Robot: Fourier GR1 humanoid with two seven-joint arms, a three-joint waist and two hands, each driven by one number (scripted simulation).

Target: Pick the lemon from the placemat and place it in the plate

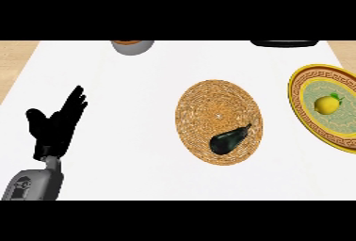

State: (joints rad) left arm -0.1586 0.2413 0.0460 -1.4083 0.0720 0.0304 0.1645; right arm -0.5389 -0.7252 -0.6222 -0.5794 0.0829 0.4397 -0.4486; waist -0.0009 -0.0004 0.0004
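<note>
The white counter (139, 155) spreads before me, with the woven placemat (208, 101) at its middle and the gold-rimmed plate (295, 94) at the right (partly cut off by the edge). My left hand (55, 132) rests at the left, fingers spread and upright, holding nothing. A dark eggplant (230, 140) lies on the placemat's near side, and the lemon (327, 104) sits in the plate.

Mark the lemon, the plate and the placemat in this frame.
lemon (327, 104), head view, middle of its yellow body
plate (295, 94), head view, left part of its patterned rim
placemat (201, 108), head view, bare weave left of its centre
</note>
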